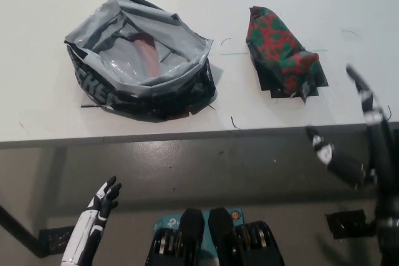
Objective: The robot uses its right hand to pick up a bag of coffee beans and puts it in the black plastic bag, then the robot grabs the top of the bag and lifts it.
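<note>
Across the upper half of my head view runs the white table (37,4), its front edge crossing at mid-frame. At about ten o'clock on it sits the black plastic bag (140,57), mouth gaping upward, silvery inside, with something reddish showing within. At about two o'clock, well apart from it, the bag of coffee beans (283,51) lies on the tabletop, red and green patterned, untouched. My right hand (349,135) hangs at four o'clock near the table edge, fingers spread, grasping nothing. My left hand (100,207) rests at seven o'clock, below the table, fingers loose, empty.
</note>
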Controlling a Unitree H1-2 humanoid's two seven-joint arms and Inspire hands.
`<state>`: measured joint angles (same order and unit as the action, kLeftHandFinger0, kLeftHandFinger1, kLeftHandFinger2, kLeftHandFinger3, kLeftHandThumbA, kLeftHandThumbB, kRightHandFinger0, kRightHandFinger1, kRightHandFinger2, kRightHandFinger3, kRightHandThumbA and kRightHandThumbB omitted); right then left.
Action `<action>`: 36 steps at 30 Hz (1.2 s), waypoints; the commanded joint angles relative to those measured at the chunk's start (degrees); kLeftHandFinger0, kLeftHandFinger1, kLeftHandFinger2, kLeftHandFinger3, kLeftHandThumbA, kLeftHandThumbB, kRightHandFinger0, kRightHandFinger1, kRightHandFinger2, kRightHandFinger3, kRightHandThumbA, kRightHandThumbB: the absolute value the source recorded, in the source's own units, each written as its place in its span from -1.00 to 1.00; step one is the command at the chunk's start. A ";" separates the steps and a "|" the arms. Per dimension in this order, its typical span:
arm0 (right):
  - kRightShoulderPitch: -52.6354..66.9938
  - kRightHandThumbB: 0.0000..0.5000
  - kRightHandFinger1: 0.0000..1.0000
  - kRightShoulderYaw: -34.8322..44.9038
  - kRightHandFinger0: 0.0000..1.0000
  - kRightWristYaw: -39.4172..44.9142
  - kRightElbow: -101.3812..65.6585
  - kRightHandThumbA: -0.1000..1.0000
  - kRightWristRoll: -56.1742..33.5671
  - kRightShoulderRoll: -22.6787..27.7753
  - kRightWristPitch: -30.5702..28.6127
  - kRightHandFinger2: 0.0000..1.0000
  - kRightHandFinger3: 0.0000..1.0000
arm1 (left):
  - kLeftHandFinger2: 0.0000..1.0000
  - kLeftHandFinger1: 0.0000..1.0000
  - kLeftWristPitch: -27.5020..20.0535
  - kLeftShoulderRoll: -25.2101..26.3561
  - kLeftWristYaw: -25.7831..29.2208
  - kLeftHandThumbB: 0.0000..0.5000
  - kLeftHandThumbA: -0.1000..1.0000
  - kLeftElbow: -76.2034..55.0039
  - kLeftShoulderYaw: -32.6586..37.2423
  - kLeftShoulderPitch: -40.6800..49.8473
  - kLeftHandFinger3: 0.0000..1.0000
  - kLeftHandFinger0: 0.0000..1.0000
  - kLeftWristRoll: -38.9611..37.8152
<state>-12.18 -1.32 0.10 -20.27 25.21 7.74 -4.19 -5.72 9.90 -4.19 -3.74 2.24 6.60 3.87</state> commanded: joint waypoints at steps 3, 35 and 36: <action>-28.19 1.00 1.00 -4.30 1.00 18.60 1.50 0.94 15.51 6.27 26.00 1.00 1.00 | 1.00 1.00 -2.85 0.78 -0.18 -0.08 1.00 -2.74 0.44 0.94 1.00 1.00 1.96; -56.77 1.00 1.00 -2.61 1.00 12.72 68.37 0.96 26.11 -6.53 31.11 1.00 1.00 | 1.00 1.00 -4.00 0.92 0.06 -0.13 1.00 -2.47 1.56 1.53 1.00 1.00 5.54; -56.69 1.00 1.00 -2.16 1.00 11.67 69.53 0.95 25.47 -6.74 31.11 1.00 1.00 | 1.00 1.00 -4.09 0.86 0.08 -0.12 1.00 -2.34 1.56 1.50 1.00 1.00 5.55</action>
<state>-64.38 -5.48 16.44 46.73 49.77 1.70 25.61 -7.24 9.99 -4.18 -4.07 3.64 7.50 8.33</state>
